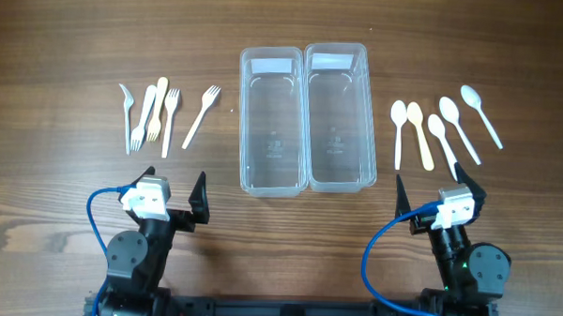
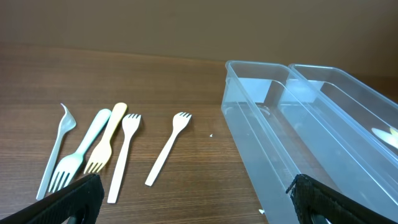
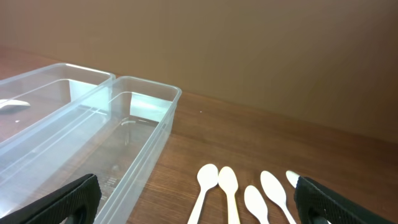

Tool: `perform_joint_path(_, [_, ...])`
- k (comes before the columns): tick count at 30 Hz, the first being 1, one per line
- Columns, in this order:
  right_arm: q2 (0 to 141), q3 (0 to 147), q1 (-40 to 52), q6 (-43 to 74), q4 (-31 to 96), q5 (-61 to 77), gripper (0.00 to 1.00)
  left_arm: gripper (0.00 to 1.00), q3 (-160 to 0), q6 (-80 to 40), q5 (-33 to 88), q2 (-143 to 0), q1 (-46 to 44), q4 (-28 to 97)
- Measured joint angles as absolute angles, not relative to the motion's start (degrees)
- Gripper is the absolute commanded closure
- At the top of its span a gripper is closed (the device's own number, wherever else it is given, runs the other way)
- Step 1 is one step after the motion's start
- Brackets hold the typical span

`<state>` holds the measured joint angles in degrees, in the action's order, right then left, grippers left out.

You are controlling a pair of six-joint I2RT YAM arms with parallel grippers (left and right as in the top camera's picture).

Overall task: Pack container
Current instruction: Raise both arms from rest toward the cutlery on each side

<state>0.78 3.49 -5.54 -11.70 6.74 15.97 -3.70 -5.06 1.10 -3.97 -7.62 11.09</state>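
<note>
Two clear plastic containers stand side by side at the table's middle, the left one [image 1: 274, 120] and the right one [image 1: 339, 116]; both look empty. Several plastic forks [image 1: 151, 116] lie to their left, one fork [image 1: 200, 116] apart from the rest. Several plastic spoons [image 1: 440, 132] lie to the right. My left gripper [image 1: 174, 188] is open and empty near the front edge, below the forks [image 2: 106, 149]. My right gripper [image 1: 438, 186] is open and empty, below the spoons [image 3: 249, 193].
The wooden table [image 1: 55, 178] carries everything. Blue cables loop beside both arm bases at the front edge. In the wrist views the containers [image 2: 292, 137] [image 3: 99, 137] lie between the two arms.
</note>
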Motion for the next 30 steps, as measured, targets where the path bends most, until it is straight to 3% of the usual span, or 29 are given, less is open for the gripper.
perform_joint_path(20, [0.8,3.5,-5.5,-11.1,5.9,17.0,0.0,0.0,-3.7,-5.1,1.6,-4.0,-7.6,11.1])
perform_joint_path(25, [0.8,3.5,-5.5,5.1,5.3,23.2,0.0,0.0,-4.0,-5.3,8.8,-4.0,-7.6,10.3])
perform_joint_path(30, [6.0,6.8,-5.5,14.2,6.1,26.4,0.0,0.0,-11.2,-5.5,9.0,-8.8,-7.6,13.3])
